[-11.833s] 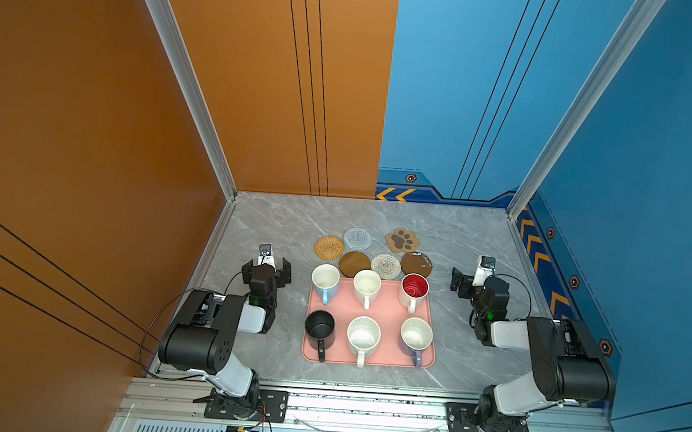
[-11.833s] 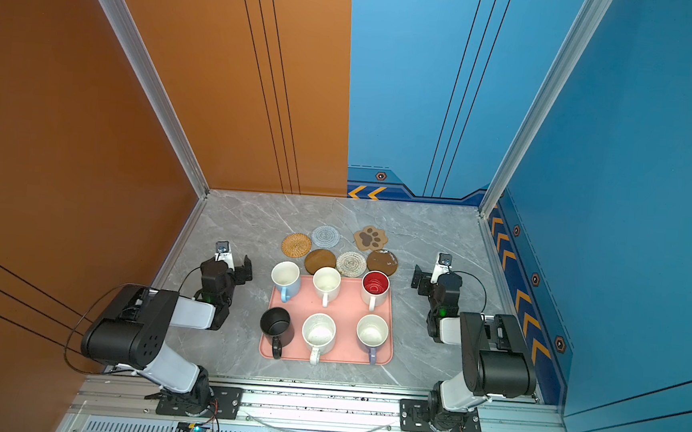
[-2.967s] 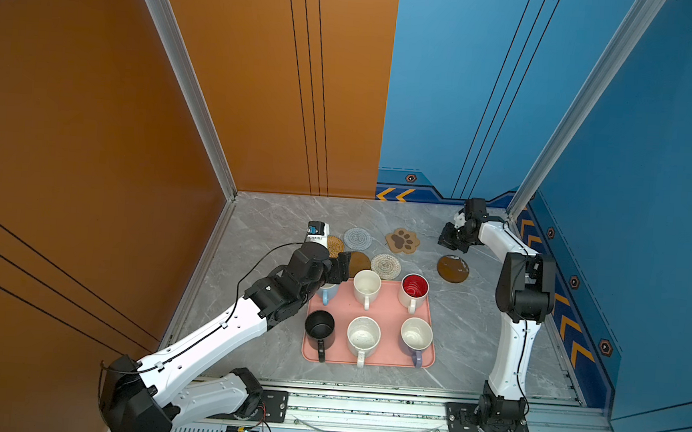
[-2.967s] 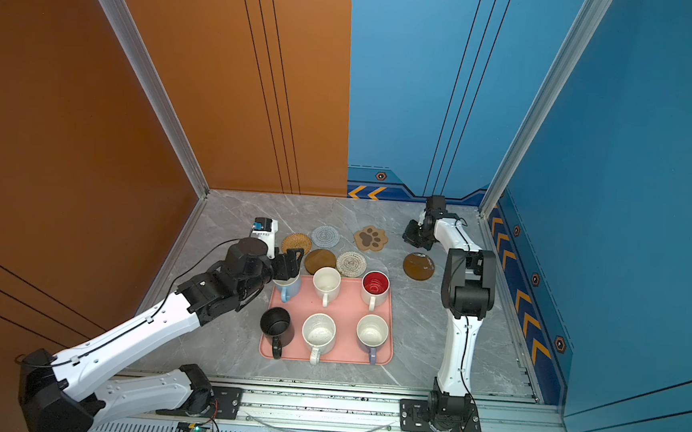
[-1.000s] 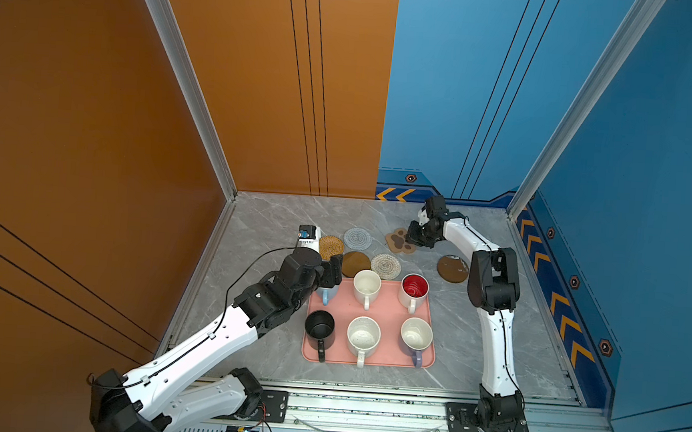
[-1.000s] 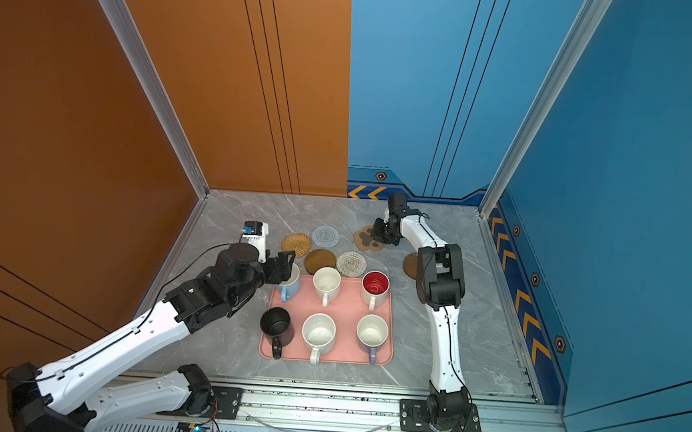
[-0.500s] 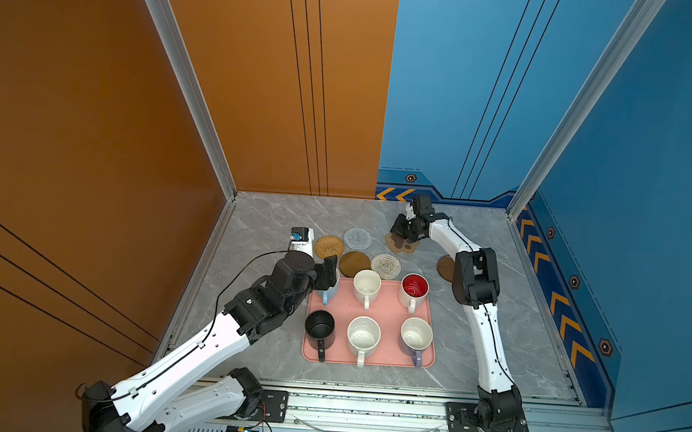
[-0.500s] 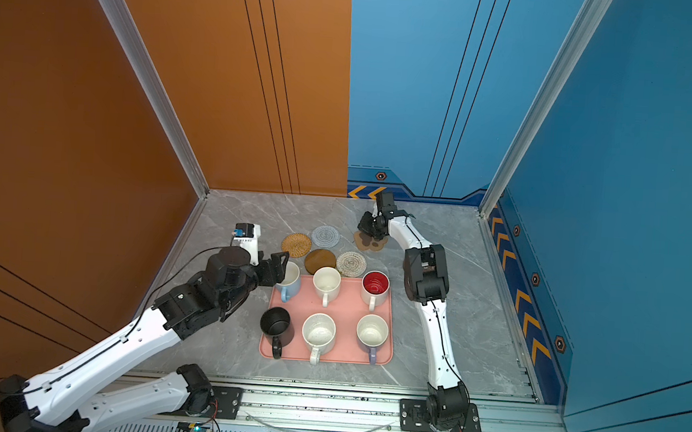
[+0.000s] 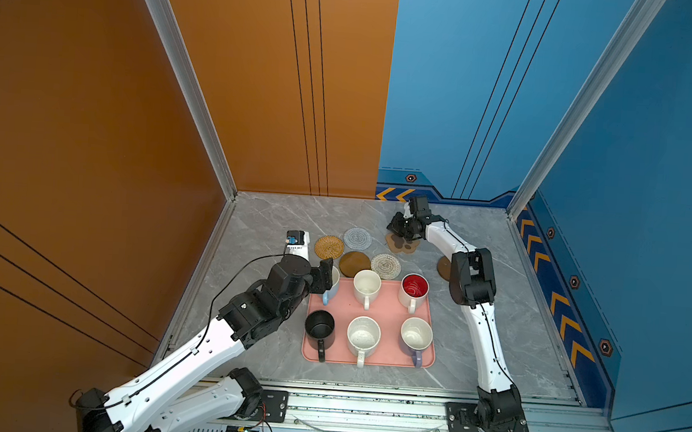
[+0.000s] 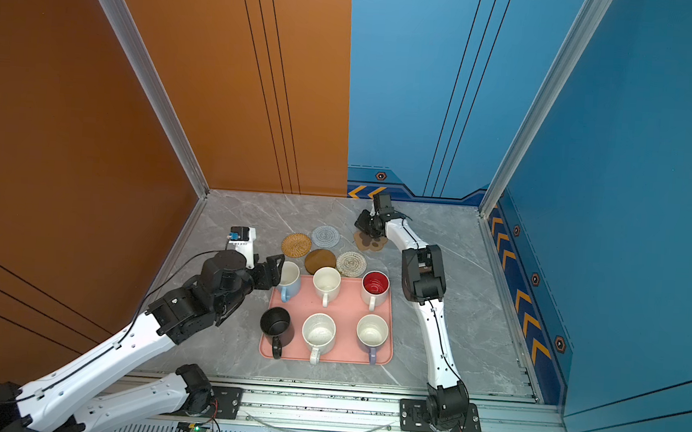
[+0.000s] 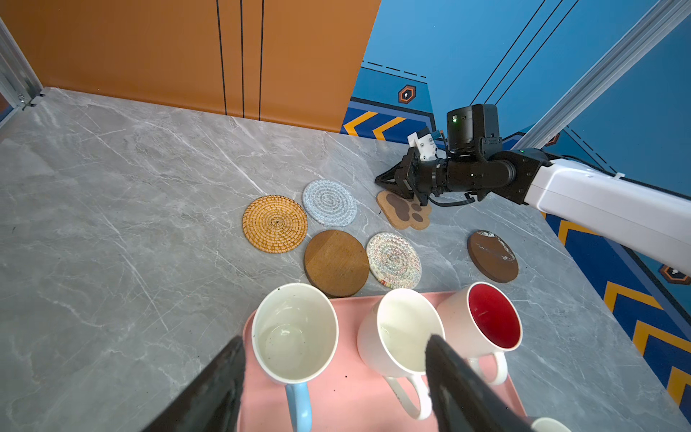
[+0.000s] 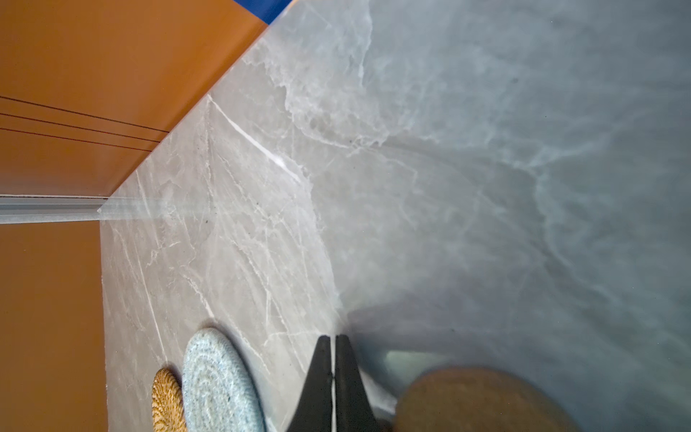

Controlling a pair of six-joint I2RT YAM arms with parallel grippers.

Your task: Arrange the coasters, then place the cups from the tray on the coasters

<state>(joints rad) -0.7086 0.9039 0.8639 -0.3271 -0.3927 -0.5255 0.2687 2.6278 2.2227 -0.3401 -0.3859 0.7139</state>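
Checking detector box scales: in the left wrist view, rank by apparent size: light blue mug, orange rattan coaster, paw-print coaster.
1. light blue mug, nearest the camera, so inflated
2. orange rattan coaster
3. paw-print coaster, farthest off

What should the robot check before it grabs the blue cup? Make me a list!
1. Left gripper open, facing the light blue mug: ok.
2. Light blue mug upright on the tray: ok.
3. Right gripper shut at the paw-print coaster; touching it: cannot tell.
4. Orange coaster and grey coaster spread apart: not ok, bunched.
5. Dark brown coaster lies alone, free for a mug: ok.
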